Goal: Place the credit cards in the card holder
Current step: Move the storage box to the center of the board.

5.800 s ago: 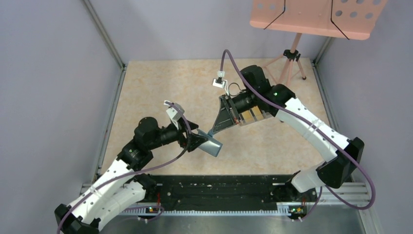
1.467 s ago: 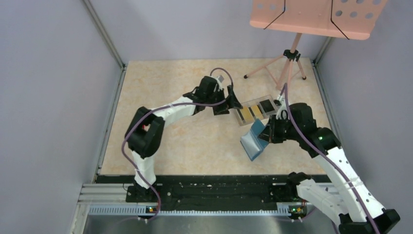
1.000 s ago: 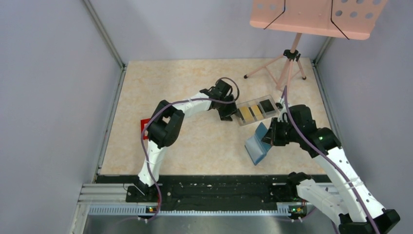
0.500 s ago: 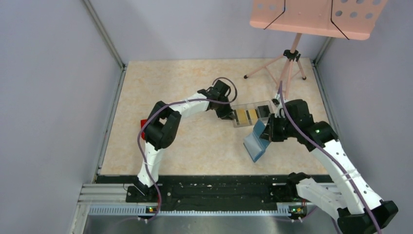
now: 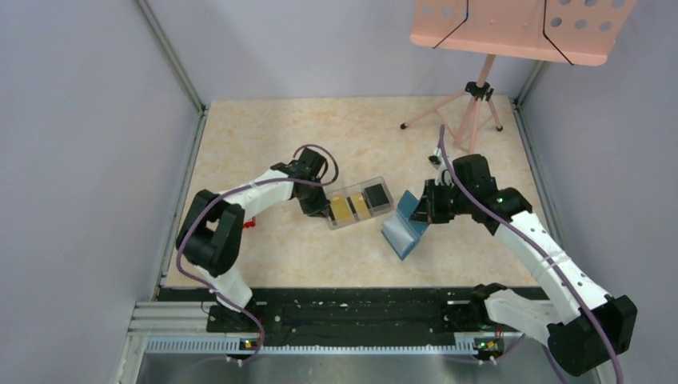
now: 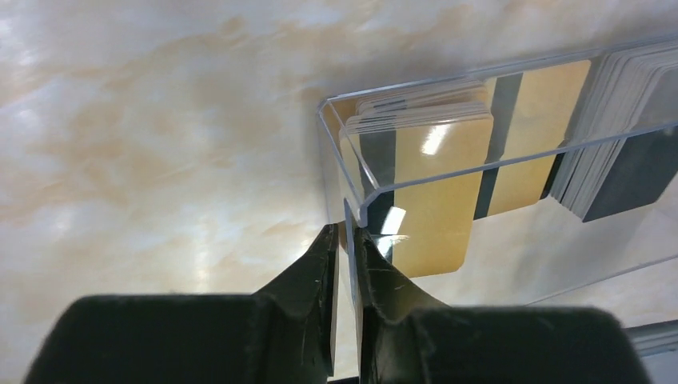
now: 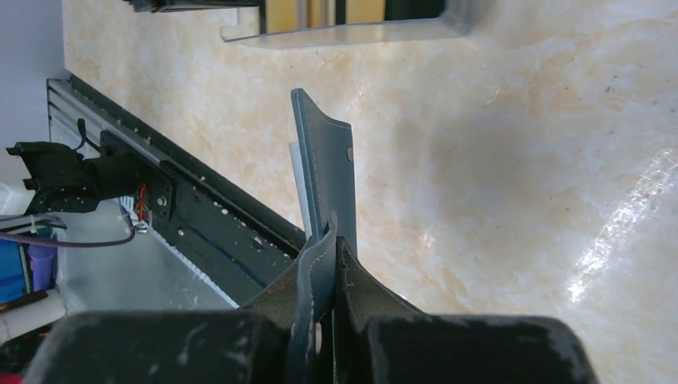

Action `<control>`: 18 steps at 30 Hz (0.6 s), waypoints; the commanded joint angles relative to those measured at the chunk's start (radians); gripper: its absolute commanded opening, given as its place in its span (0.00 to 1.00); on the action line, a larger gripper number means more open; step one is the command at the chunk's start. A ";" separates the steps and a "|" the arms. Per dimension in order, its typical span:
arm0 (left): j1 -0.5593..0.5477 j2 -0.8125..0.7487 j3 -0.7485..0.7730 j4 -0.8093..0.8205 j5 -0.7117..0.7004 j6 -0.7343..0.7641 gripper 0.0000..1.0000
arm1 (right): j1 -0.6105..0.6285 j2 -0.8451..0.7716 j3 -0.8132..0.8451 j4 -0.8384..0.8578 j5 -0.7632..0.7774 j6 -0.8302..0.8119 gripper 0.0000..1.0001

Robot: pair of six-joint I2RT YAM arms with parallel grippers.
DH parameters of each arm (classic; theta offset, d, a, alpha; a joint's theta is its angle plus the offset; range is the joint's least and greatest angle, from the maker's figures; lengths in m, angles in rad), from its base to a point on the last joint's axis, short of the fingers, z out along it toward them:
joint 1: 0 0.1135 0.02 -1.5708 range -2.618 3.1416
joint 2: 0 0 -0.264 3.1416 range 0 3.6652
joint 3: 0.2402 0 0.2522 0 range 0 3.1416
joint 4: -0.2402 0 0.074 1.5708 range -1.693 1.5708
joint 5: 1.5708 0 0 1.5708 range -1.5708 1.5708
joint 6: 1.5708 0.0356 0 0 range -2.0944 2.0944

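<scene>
The credit cards (image 5: 352, 206), gold and black, lie flat inside a clear plastic box (image 5: 376, 206) at mid-table. In the left wrist view the gold cards (image 6: 424, 184) fill the box's near end, with grey and black ones (image 6: 632, 152) further right. My left gripper (image 5: 320, 206) is shut on the clear box's end wall (image 6: 345, 240). To the box's right, my right gripper (image 5: 424, 210) is shut on one edge of the teal card holder (image 5: 402, 230). The card holder (image 7: 324, 160) hangs partly open, with the right gripper (image 7: 326, 244) pinching its cover.
A small red object (image 5: 250, 224) pokes out beside the left arm's elbow. A pink music stand (image 5: 512, 28) on a tripod (image 5: 472, 108) stands at the back right. The black mounting rail (image 5: 344, 308) runs along the near edge. Grey walls close both sides.
My left gripper has shut on the box's end wall and pulled the box left and nearer. The right gripper, still holding the card holder, has moved right and well down.
</scene>
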State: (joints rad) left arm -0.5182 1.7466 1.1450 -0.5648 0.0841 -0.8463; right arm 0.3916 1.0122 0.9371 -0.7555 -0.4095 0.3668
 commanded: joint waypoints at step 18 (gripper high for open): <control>0.151 -0.402 -0.227 -0.156 -0.122 0.405 0.06 | -0.012 0.037 -0.347 0.577 -0.022 0.303 0.00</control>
State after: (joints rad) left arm -0.3653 1.3643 0.8635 -0.7601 -0.0376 -0.4946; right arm 0.3908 1.0630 0.6201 -0.3691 -0.4603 0.5587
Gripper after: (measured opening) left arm 0.098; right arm 0.023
